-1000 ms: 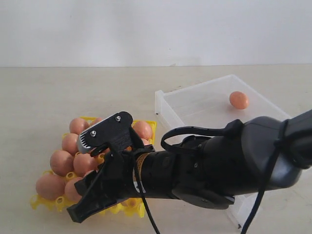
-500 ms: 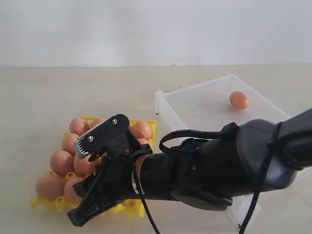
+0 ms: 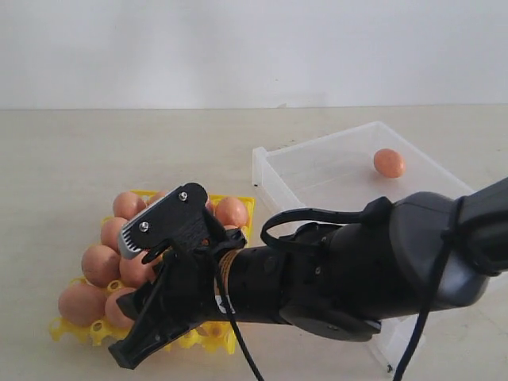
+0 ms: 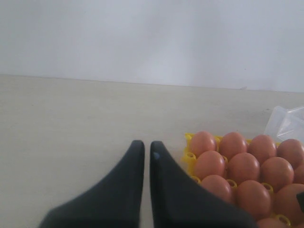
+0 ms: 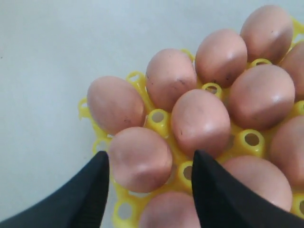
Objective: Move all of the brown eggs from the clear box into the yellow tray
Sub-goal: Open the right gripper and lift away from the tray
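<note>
Since a second ago the right gripper point(image 3: 139, 337) has slid slightly left over the yellow tray point(image 3: 87, 332).

Exterior: one brown egg point(image 3: 389, 163) lies in the clear box point(image 3: 274, 171), well apart from the tray on the desk point(image 3: 79, 159).

Left wrist: left gripper point(image 4: 143, 145) jaws clenched, empty, beside the tray.

Right wrist: jaws partly open, straddling a seated egg point(image 5: 140, 159), which is matte, salmon-tan and faintly speckled.

Step judged: placement under way. Next: open wider, lift clear without nudging neighbours, then fetch the boxed egg.
</note>
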Available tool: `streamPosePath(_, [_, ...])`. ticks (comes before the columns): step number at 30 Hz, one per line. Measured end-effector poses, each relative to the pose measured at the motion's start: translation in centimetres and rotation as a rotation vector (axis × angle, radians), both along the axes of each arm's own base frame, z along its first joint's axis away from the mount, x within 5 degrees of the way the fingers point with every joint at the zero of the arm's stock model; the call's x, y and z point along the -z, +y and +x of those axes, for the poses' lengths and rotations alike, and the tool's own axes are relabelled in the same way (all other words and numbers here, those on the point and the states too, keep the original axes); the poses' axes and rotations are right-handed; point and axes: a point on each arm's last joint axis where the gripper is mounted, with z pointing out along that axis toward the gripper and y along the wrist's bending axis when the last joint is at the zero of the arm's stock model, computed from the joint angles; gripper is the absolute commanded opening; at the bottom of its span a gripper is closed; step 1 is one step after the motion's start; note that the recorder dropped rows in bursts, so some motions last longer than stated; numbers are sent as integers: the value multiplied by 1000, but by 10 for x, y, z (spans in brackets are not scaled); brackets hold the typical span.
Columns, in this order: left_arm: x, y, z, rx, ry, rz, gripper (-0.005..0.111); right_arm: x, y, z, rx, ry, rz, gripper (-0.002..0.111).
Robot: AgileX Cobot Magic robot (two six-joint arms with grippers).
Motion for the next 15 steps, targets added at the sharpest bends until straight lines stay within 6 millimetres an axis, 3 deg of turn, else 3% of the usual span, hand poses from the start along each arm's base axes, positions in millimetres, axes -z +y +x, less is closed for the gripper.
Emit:
streamPosePath(4, [0, 0, 0, 0, 0, 0, 4, -26, -2, -2, 0, -49, 51, 46])
streamPosePath(9, [0, 0, 0, 0, 0, 0, 4, -76, -11, -7, -13, -217, 110, 46])
streamPosePath(15, [0, 0, 0, 0, 0, 0, 4, -116, -39, -1, 22, -476, -6, 46])
